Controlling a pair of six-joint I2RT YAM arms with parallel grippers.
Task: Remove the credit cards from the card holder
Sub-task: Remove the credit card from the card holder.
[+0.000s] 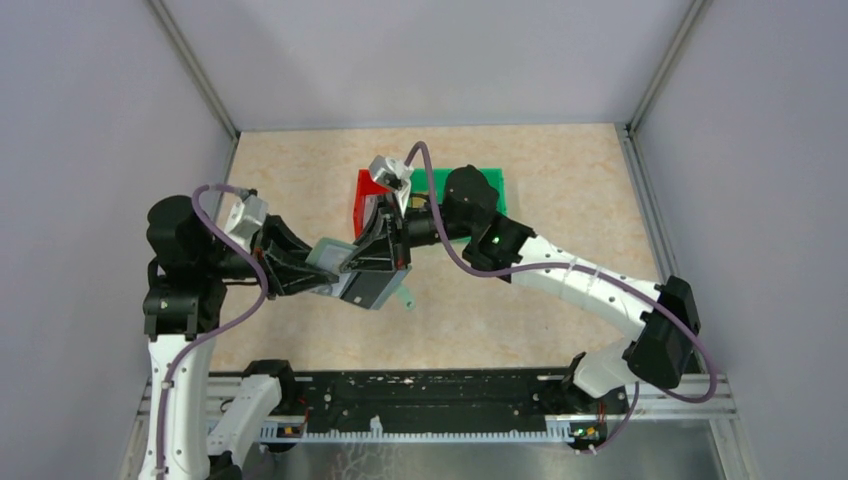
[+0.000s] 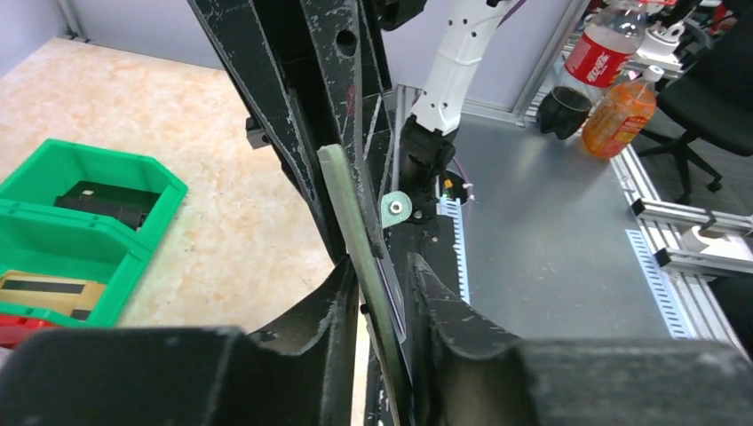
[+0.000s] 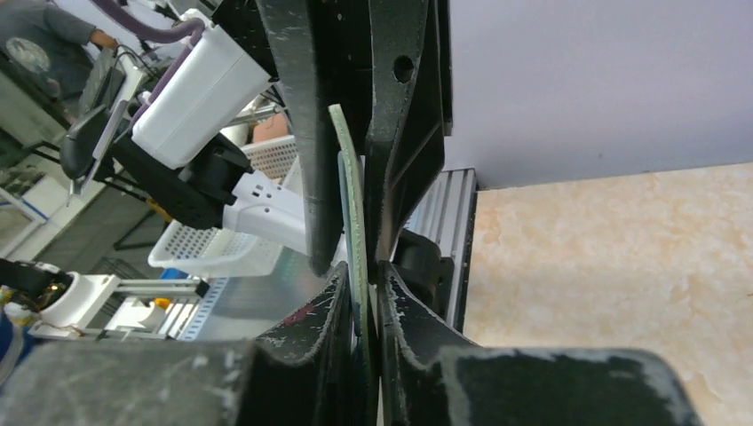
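I see the card holder [image 2: 342, 204] edge-on in both wrist views, a thin green slab held in the air over the middle of the desk [image 1: 560, 200]. Its long side runs left to right, and the two claws meet on it from opposite ends, so neither arm is nearer. My right claw [image 3: 364, 302] is pressed together on the holder's edge. My left claw [image 2: 382, 302] has one finger on each side of the slab, very close, but I cannot tell if it pinches. Well apart, the green bin [image 2: 53, 235] holds a dark card [image 2: 107, 200] and a tan card [image 2: 44, 291] with a dark stripe. The red label on the bottle [image 2: 604, 44] is large enough to read.
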